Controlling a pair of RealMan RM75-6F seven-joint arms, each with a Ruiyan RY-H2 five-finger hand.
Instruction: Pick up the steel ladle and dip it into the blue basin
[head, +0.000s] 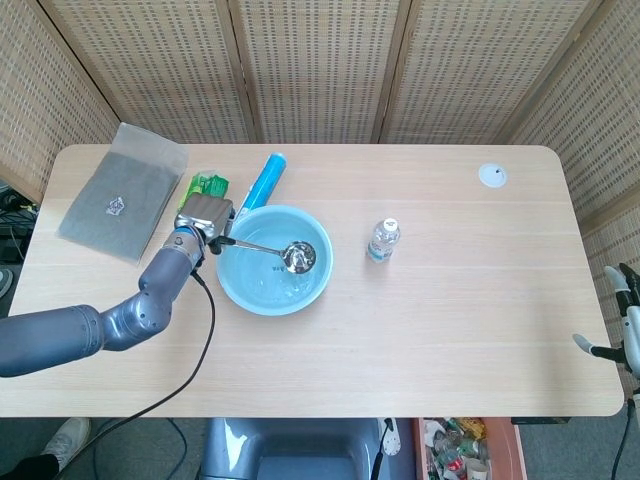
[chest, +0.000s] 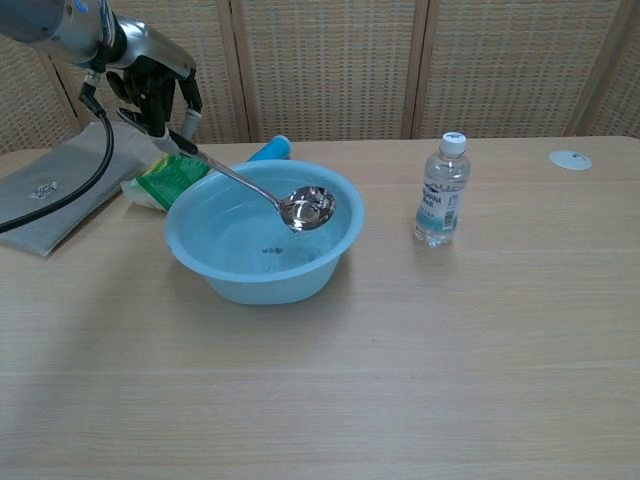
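Chest view, read from the left, shows the left hand (chest: 150, 85) gripping the end of the steel ladle's (chest: 255, 190) handle above the desk (chest: 400, 360), just beside the green packet (chest: 165, 180); the ladle's bowl hangs over the inside of the blue basin (chest: 262, 240), clear of the bottom and near the far right part of the rim. Its long axis slopes down from the hand at upper left to the bowl at lower right, bowl end pointing toward the water bottle (chest: 441, 190), open side up. From here the likely faults are these: any water in the bowl may spill on the desk if the handle rolls in the fingers, the bowl may catch the rim and drag or tip the light basin, or a loose hold at the handle's end may let the ladle swing. Far right in the head view, the right hand (head: 618, 325) holds nothing, fingers apart, off the desk edge
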